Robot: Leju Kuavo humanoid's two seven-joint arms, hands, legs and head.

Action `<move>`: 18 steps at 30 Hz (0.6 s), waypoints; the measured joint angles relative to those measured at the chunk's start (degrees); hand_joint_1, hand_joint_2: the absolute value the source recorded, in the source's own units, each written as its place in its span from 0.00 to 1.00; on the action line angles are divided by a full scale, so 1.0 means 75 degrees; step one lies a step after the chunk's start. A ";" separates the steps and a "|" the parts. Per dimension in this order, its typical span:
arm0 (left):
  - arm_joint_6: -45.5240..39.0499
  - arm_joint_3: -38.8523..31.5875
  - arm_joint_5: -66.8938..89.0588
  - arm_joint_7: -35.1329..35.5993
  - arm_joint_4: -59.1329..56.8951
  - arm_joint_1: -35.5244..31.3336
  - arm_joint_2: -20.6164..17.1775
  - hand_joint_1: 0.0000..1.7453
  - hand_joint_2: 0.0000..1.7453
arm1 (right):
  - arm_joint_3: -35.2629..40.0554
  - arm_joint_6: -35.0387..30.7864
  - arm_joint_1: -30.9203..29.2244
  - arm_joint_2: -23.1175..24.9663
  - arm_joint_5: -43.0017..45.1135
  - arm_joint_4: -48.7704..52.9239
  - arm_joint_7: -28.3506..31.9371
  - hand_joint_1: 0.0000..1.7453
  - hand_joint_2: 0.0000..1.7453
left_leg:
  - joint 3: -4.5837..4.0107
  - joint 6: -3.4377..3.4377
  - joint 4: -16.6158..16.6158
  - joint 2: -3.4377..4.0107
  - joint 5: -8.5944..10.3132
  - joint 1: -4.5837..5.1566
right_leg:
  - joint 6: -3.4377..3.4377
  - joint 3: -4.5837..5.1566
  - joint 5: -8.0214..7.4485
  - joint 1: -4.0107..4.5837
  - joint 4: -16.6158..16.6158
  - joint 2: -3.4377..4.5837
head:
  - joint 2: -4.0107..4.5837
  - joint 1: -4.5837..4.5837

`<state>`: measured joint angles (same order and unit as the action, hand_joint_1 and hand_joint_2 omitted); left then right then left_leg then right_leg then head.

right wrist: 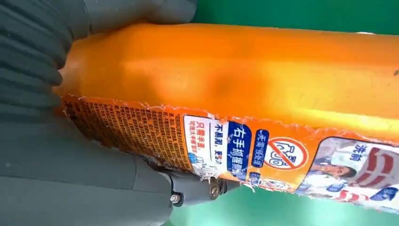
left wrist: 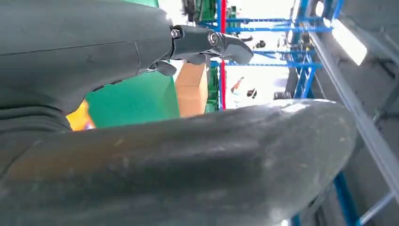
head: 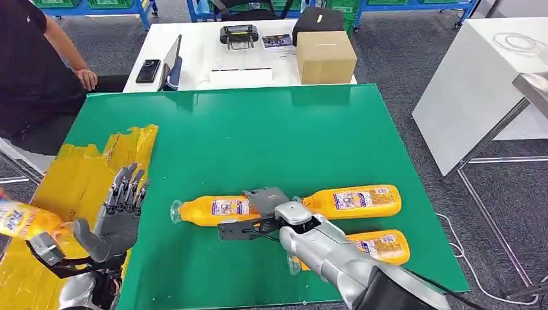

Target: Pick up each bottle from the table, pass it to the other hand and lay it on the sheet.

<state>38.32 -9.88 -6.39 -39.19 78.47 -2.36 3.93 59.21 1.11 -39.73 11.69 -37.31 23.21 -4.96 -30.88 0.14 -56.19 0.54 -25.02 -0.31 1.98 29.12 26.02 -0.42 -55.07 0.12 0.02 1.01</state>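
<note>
The green table (head: pixel 271 135) carries the yellow sheet (head: pixel 84 174) at its 9 o'clock edge, one bottle (head: pixel 22 223) in the air over it. Three bottles lie at 5 o'clock. The right hand (head: pixel 258 216) wraps the leftmost one (head: pixel 210 210), fingers closed on its body, bottle seemingly still down. The left hand (head: pixel 119 213) waits spread at 8 o'clock. This looks like the pick-up; next comes a lift, then a handover leftward.
</note>
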 measured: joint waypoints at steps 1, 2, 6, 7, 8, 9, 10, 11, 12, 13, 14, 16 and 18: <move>0.0044 -0.0079 -0.0187 0.0125 -0.0035 0.0006 0.0029 0.00 0.00 | -0.0146 -0.0257 0.0051 -0.0003 0.0236 0.0000 0.0243 1.00 1.00 | -0.0001 0.0000 0.0000 -0.0001 0.0000 -0.0001 | 0.0000 0.0001 0.0000 0.0001 0.0000 -0.0001 | 0.0000 -0.0006; 0.0087 -0.0154 -0.0386 0.0253 -0.0067 0.0016 0.0058 0.00 0.00 | -0.0348 -0.0592 0.0097 -0.0009 0.0526 0.0000 0.0557 1.00 1.00 | -0.0004 0.0000 0.0000 -0.0003 0.0001 -0.0001 | 0.0000 0.0002 -0.0001 0.0001 0.0000 -0.0001 | 0.0000 -0.0006; 0.0148 -0.0364 -0.0612 0.0419 -0.0090 0.0099 0.0125 0.00 1.00 | -0.1144 -0.0935 0.0303 -0.0032 0.0862 0.0076 0.0993 1.00 1.00 | -0.0041 0.0013 -0.0002 0.0015 0.0023 0.0001 | -0.0009 -0.0032 -0.0032 0.0000 -0.0001 0.0004 | 0.0000 -0.0006; 0.0154 -0.0379 -0.0620 0.0428 -0.0090 0.0110 0.0140 0.00 1.00 | -0.1239 -0.0941 0.0331 -0.0038 0.0865 0.0093 0.1005 1.00 1.00 | -0.0043 0.0013 -0.0002 0.0014 0.0024 0.0001 | -0.0008 -0.0031 -0.0033 0.0000 -0.0001 0.0003 | 0.0000 0.0000; 0.0154 -0.0405 -0.0629 0.0437 -0.0090 0.0122 0.0154 0.00 1.00 | -0.1335 -0.0964 0.0359 -0.0041 0.0885 0.0111 0.1028 1.00 1.00 | -0.0042 0.0013 -0.0002 0.0013 0.0024 0.0001 | -0.0008 -0.0033 -0.0032 0.0000 -0.0001 0.0003 | 0.0000 -0.0006; 0.0143 -0.0446 -0.0685 0.0475 -0.0090 0.0134 0.0169 0.00 1.00 | -0.1434 -0.1075 0.0405 -0.0044 0.0970 0.0155 0.1134 1.00 1.00 | -0.0045 0.0013 -0.0002 0.0013 0.0024 0.0000 | -0.0008 -0.0031 -0.0032 0.0000 -0.0002 0.0002 | 0.0000 -0.0003; 0.0075 -0.0475 -0.0775 0.0557 -0.0090 0.0147 0.0187 0.00 1.00 | -0.1565 -0.1286 0.0495 -0.0047 0.1110 0.0225 0.1321 1.00 1.00 | -0.0051 0.0013 -0.0002 0.0011 0.0024 0.0000 | -0.0008 -0.0029 -0.0032 0.0001 -0.0002 0.0001 | 0.0000 -0.0003; -0.0030 -0.0504 -0.0863 0.0644 -0.0087 0.0172 0.0216 0.00 1.00 | -0.1761 -0.1548 0.0625 -0.0055 0.1326 0.0353 0.1630 1.00 1.00 | -0.0058 0.0013 -0.0002 0.0008 0.0024 0.0000 | -0.0008 -0.0025 -0.0032 0.0001 -0.0002 0.0000 | 0.0000 -0.0006; -0.0162 -0.0530 -0.0943 0.0725 -0.0076 0.0213 0.0248 0.00 1.00 | -0.2012 -0.1718 0.0820 -0.0076 0.1580 0.0552 0.1967 1.00 1.00 | -0.0072 0.0013 -0.0002 0.0000 0.0024 0.0000 | -0.0007 -0.0016 -0.0032 0.0001 -0.0003 -0.0002 | 0.0000 -0.0003; -0.0289 -0.0571 -0.1023 0.0796 -0.0046 0.0267 0.0286 0.00 1.00 | -0.2256 -0.1792 0.1065 -0.0090 0.1796 0.0829 0.2227 1.00 1.00 | -0.0088 0.0013 -0.0003 -0.0004 0.0024 0.0000 | -0.0007 -0.0001 -0.0032 0.0001 -0.0004 -0.0003 | 0.0000 -0.0006; -0.0468 -0.0629 -0.1095 0.0879 0.0009 0.0322 0.0340 0.00 1.00 | -0.2565 -0.1806 0.1337 -0.0108 0.2027 0.1250 0.2432 1.00 1.00 | -0.0106 0.0013 -0.0003 -0.0006 0.0025 0.0001 | -0.0007 0.0013 -0.0032 0.0002 -0.0005 -0.0003 | 0.0000 -0.0006; -0.0795 -0.0722 -0.1278 0.1080 0.0113 0.0439 0.0446 0.00 1.00 | -0.3154 -0.1800 0.1948 -0.0114 0.2249 0.2298 0.2631 1.00 1.00 | -0.0133 0.0013 -0.0004 -0.0011 0.0026 0.0001 | -0.0006 0.0037 -0.0032 0.0002 -0.0006 -0.0006 | 0.0000 -0.0006; -0.0953 -0.0781 -0.1450 0.1302 0.0184 0.0539 0.0510 0.00 1.00 | -0.3562 -0.1794 0.2407 -0.0090 0.2319 0.3197 0.2735 1.00 1.00 | -0.0152 0.0013 -0.0004 -0.0012 0.0025 0.0002 | -0.0005 0.0057 -0.0030 0.0002 -0.0006 -0.0010 | 0.0000 -0.0003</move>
<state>31.17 -15.74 -17.26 -29.42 79.84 1.68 7.76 32.49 -12.35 -21.67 11.01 -19.91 47.19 15.56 -32.03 0.24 -56.22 0.45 -24.83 -0.29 1.94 29.55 25.80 -0.41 -55.12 0.05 0.02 0.98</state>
